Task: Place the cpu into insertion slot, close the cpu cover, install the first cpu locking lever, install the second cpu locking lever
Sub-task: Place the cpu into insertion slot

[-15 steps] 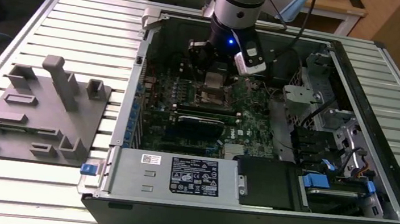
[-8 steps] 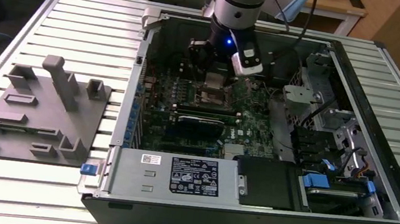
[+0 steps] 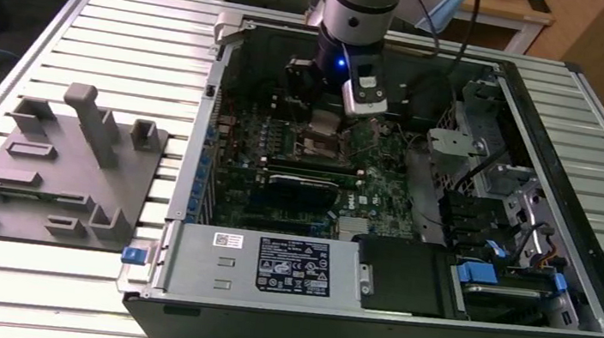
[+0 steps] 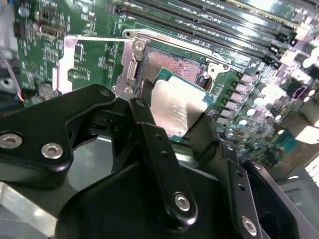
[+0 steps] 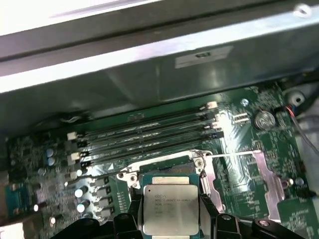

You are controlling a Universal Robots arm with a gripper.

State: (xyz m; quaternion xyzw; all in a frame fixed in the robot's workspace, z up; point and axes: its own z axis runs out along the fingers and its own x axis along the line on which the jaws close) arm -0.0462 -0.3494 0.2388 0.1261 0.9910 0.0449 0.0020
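The claw point(image 4: 173, 112) is closed on the cpu point(image 4: 175, 99), which is gripped by two opposite edges and held flat. The insertion slot point(image 4: 174, 64) lies just beneath it, partly overlapped. Contact cannot be judged.

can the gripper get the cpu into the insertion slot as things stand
Likely yes: the gripper, shut on the cpu, hangs over the insertion slot, and the cpu cover is swung open beside it, leaving the socket bare.
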